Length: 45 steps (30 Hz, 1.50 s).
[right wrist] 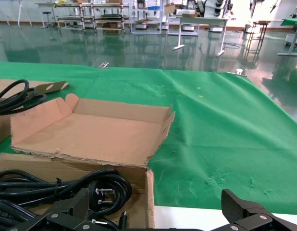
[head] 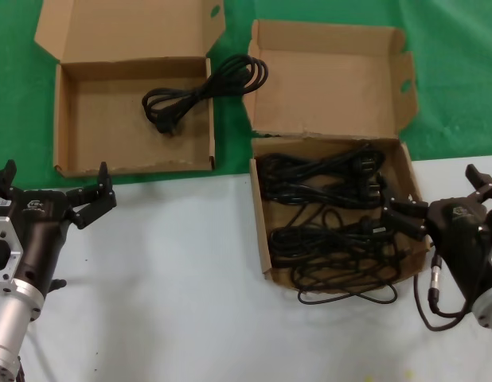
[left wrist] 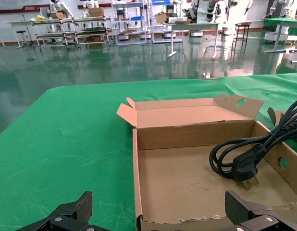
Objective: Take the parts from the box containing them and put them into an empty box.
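Observation:
The ragged-rimmed box (head: 261, 231) stands right of centre, full of black power cords (head: 326, 207); one loop (head: 349, 296) hangs over its near edge onto the table. The neat box (head: 63, 119) at the far left holds one cord (head: 200, 89), which drapes over its right wall. My left gripper (head: 55, 187) is open and empty, just short of the neat box's near wall (left wrist: 187, 134), with the cord (left wrist: 244, 159) ahead. My right gripper (head: 441, 199) is open and empty at the ragged box's right wall (right wrist: 149, 202), one finger over the cords (right wrist: 67, 185).
Both boxes lie with lids (head: 126, 28) (right wrist: 91, 132) folded back onto the green cloth (head: 461, 72). The near half of the table is white (head: 166, 263). A cable (head: 433, 294) hangs from my right arm.

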Available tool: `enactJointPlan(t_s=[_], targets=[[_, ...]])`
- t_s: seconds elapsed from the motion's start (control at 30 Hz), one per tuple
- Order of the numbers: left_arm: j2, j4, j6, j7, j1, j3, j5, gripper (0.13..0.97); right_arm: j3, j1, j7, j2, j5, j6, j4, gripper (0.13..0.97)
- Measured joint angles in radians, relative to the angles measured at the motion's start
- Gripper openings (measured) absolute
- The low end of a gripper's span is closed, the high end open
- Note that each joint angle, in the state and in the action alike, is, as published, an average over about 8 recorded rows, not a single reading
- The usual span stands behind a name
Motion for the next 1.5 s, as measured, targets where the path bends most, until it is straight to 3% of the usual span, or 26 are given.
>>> enactJointPlan(t_s=[1.5], targets=[[0.000, 0.000, 0.000, 0.000, 0.000, 0.000, 0.000, 0.966, 0.000, 0.000, 0.000, 0.000, 0.000, 0.000, 0.000, 0.966]])
